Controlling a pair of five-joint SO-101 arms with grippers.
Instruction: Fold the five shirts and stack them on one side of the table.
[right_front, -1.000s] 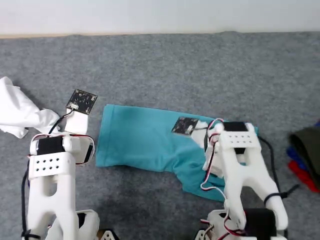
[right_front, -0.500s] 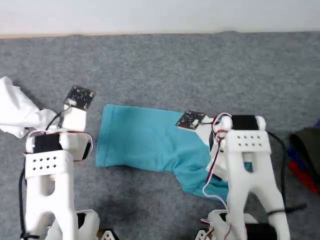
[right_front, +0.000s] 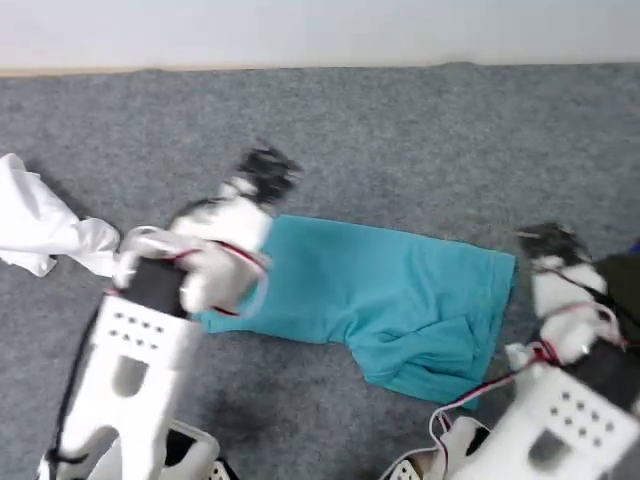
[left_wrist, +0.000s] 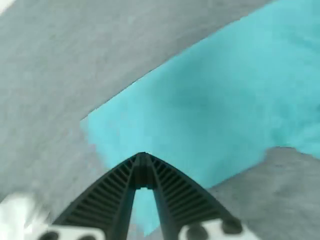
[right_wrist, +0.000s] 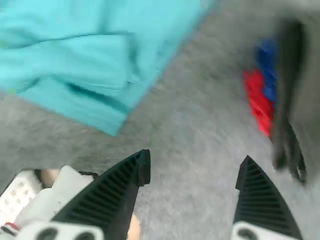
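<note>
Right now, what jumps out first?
The teal shirt lies in the middle, rumpled at one end. The left claw, shut, hangs over its edge; the right claw, open, over grey table beside it. A white shirt sits crumpled at the high view's left edge.

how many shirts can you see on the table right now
5. The teal shirt lies spread mid-table. The white shirt is crumpled at the left edge. A red shirt, blue shirt and dark shirt are piled at the right edge, which may hide more.
</note>
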